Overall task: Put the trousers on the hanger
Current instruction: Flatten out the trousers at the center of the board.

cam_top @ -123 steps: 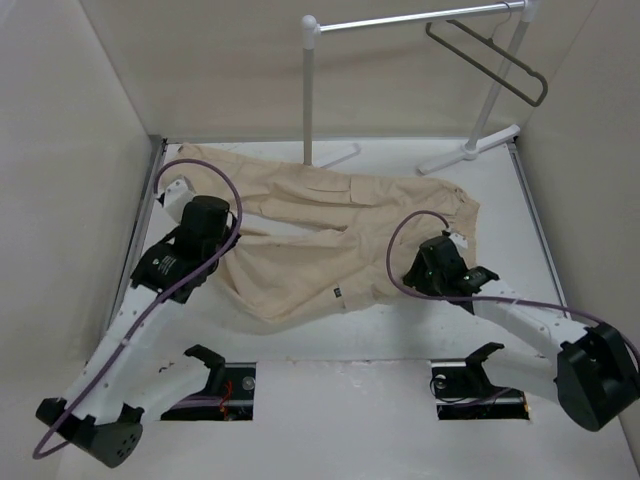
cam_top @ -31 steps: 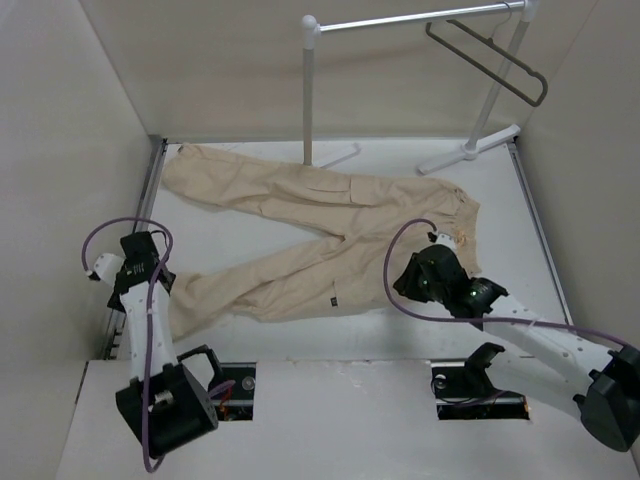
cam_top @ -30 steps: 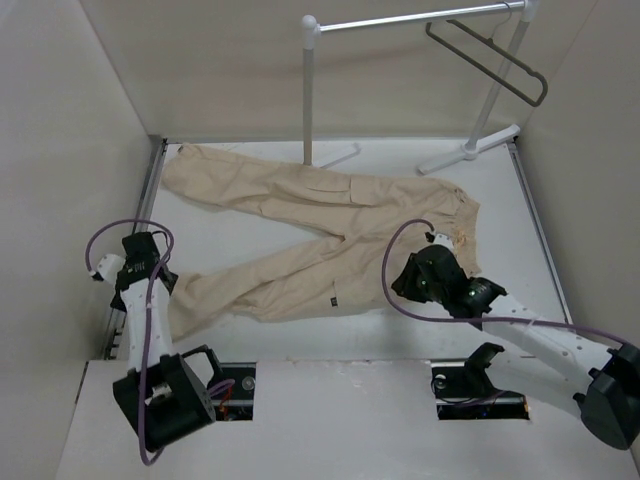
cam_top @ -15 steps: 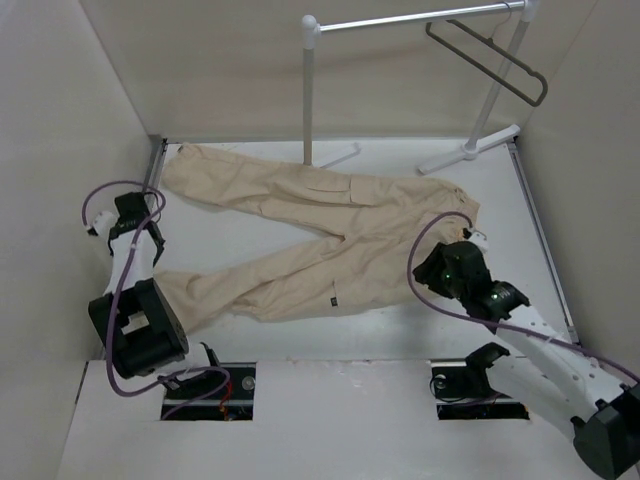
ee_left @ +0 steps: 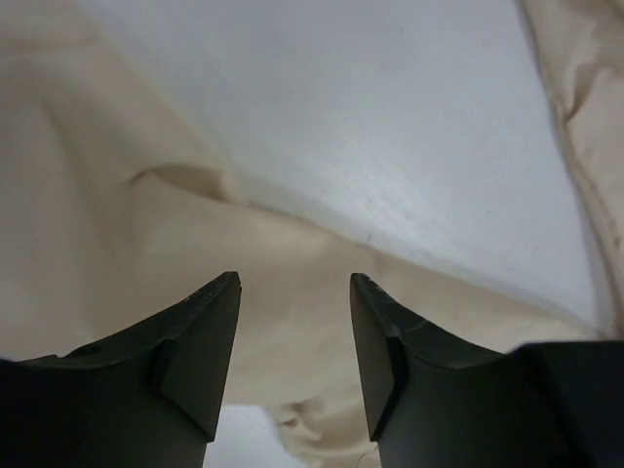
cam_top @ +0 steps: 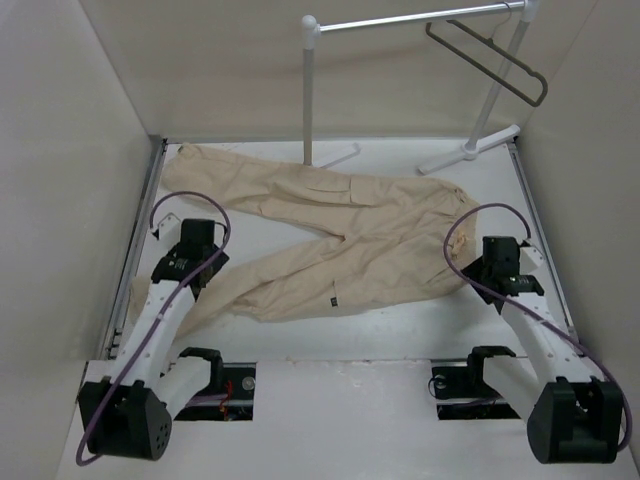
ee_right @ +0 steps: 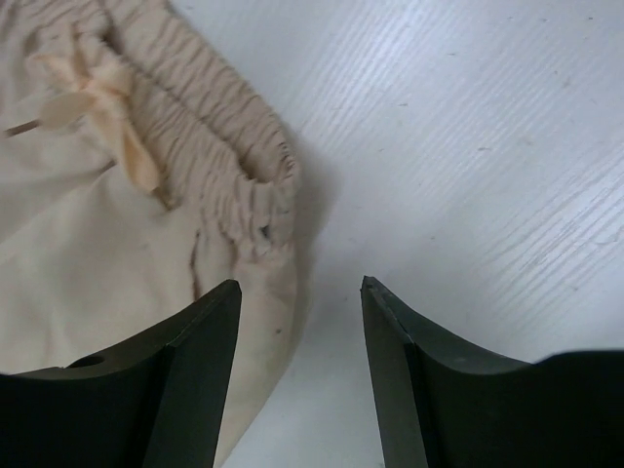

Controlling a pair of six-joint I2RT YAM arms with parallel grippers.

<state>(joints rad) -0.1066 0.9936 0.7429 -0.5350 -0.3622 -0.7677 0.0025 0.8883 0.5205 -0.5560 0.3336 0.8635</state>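
Note:
The beige trousers (cam_top: 330,235) lie flat across the table, both legs spread to the left and the waistband at the right. The dark hanger (cam_top: 490,58) hangs on the white rack's bar at the top right. My left gripper (ee_left: 294,292) is open and empty, just above the cuff end of the near leg (ee_left: 117,253). My right gripper (ee_right: 298,292) is open and empty, over the edge of the gathered waistband (ee_right: 205,136), one finger above the cloth and the other above bare table.
The white garment rack (cam_top: 310,90) stands at the back, its feet (cam_top: 470,148) on the table behind the trousers. Side walls close in at left and right. Two dark cut-outs (cam_top: 215,385) sit in the near edge by the arm bases.
Both arms swung: the left gripper came in from the left wall to the near leg's cuff, the right moved right to the waistband's edge. The trousers now lie spread out.

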